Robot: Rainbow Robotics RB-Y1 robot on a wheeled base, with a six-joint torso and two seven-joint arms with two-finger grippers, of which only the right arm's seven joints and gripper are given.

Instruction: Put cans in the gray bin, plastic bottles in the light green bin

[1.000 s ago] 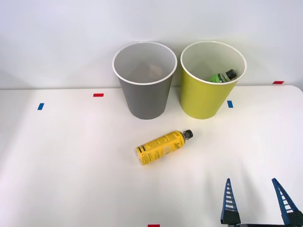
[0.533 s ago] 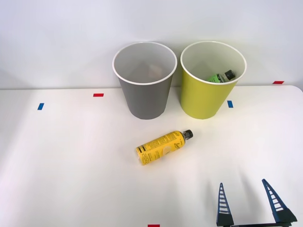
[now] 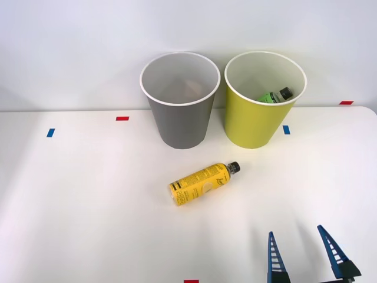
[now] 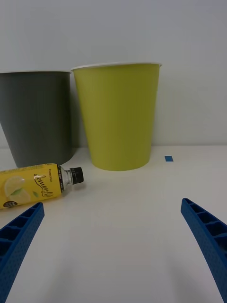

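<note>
Yellow-label bottle lying on the white bench, green-label bottle inside the light green bin (gray bin beside it), right end effector spread wide, holding nothing

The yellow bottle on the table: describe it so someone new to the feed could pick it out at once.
Start from the two wastebaskets at the back of the white table, the gray bin and the light green bin. In front of them the yellow bottle lies on its side, dark cap toward the green bin. The green-labelled bottle is inside the green bin; this one has a yellow label with black print.
</note>
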